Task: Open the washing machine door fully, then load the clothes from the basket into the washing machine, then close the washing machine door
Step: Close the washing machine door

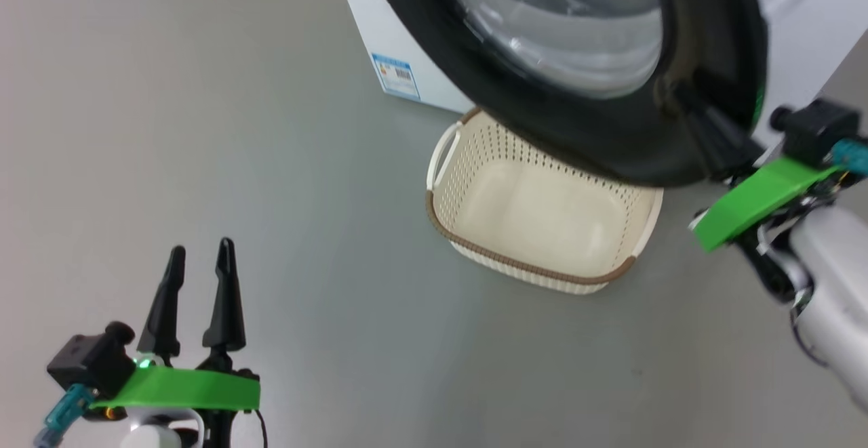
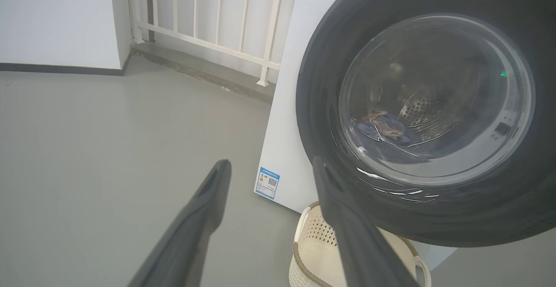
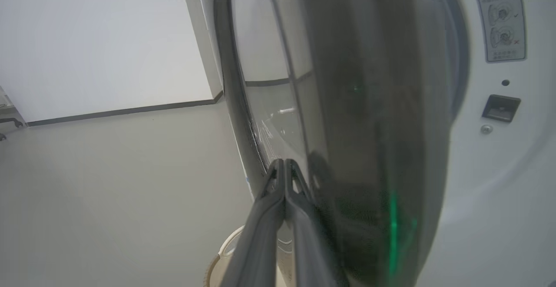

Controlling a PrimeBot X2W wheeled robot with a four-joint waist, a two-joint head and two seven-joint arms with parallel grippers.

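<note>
The washing machine [image 1: 407,34] stands at the top of the head view, its white front also in the right wrist view [image 3: 499,191]. The washing machine door [image 1: 610,143] hangs ajar over the basket [image 1: 529,273], which holds nothing. Through the door glass [image 2: 434,100] the clothes [image 2: 382,124] lie in the steel drum. My right gripper [image 1: 692,112] is shut, empty, fingertips [image 3: 284,165] against the door's outer black rim [image 3: 369,104]. Low at the left, my left gripper [image 1: 200,251] stands open over bare floor; its fingers [image 2: 208,200] point toward the machine [image 2: 286,126] and basket [image 2: 304,252].
Grey floor spreads to the left of the machine. A blue label [image 1: 393,76] marks the machine's lower corner. A white railing [image 2: 208,18] and wall stand behind. The latch slot [image 3: 500,107] shows on the machine's front beside the door edge.
</note>
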